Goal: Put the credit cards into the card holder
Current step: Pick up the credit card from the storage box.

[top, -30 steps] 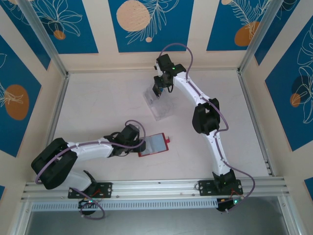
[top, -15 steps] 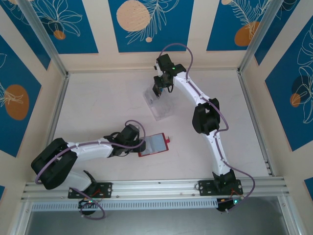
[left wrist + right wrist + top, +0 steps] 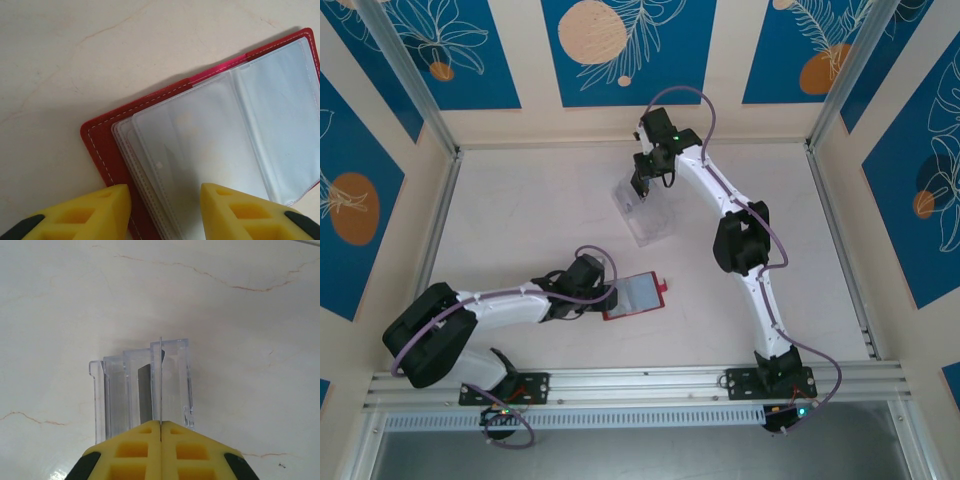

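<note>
Worktop [image 3: 520,220]: pale, marbled, w/ two things on it that matter to us. Clear rack [image 3: 650,222] stands toward the far side, approx. centre. Red holder [image 3: 640,292] lies flat & open nearer the arm bases, almost straight back from the rack and well apart from it. In the left wrist view we see its clear sleeves fanned over the red cover.

Right gripper [image 3: 160,426] is at the rack, clenched. Its fingers are flush together w/ a thin card [image 3: 160,370] pinched between them, seen edge-on and upright in a slot. We can't tell that card's colour. A dark card [image 3: 144,390] sits just beside it, to the left in that view, ungripped.

Left gripper [image 3: 162,212] hovers at the holder's edge, fingers apart, grasping nothing we can see. One finger is over the red cover, the other over the sleeves. Whether the tips press down: can't tell.

What the next move turns on, as we judge it: the card stands on edge while the holder lies flat, toward the bases from the right gripper. So lift straight up out of the slot first, then carry back toward the near edge & tilt the card to meet a sleeve mouth. Right arm has the card. Left arm is nearer the holder, so it's placed to steady it. Which way the sleeves open is unclear.
</note>
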Controlling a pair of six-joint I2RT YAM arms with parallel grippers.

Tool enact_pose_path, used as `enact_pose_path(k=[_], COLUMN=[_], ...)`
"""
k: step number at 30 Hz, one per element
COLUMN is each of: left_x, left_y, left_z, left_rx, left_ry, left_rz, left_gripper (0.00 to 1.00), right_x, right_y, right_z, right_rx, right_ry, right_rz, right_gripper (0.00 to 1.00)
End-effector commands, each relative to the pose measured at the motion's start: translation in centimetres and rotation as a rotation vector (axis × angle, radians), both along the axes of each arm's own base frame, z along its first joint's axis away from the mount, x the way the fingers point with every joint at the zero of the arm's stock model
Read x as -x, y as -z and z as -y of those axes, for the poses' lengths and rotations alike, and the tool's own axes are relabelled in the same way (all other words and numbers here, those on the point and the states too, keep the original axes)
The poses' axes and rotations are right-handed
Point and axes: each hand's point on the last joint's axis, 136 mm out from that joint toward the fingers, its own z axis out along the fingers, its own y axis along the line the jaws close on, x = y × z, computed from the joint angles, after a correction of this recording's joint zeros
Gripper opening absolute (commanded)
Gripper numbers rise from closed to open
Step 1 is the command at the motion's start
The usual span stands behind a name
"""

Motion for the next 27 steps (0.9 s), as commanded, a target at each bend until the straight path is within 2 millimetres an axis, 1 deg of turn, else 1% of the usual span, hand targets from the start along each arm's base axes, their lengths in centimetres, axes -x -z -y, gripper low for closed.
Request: enact_pose_path(k=[1,7,17,22,27], left_x=[1.7,1.8,1.6,1.7,1.6], left_y=[1.8,1.9,1.5,1.2,0.8], left_z=[-1.2,-1.3,-1.4,-1.5,-1.4], left_rx=[-0.034,-0.033,-0.028,-0.029,-0.028], left_ry=[-0.006,-0.008,-0.009,-0.009,0.001], left_rz=[-0.079,-0.078,-0.066,-0.059,-0.051], left_gripper=[0.42,0.42,0.42,0.42,0.42], right_x=[-0.1,0.0,0.9,1.6,2.8], right_y=[-4.8,-5.9,-7.5,-8.9,-10.5], right_z=[0.0,0.5,1.0,1.4,1.6], right_rx=[-0.056,-0.068,-0.082,-0.096,-0.116], right_ry=[-0.011,0.001,0.011,0.02,0.021], right_rz=[0.073,0.079,0.089,0.106,0.12], right_gripper=[0.0,0.0,0.0,0.0,0.0])
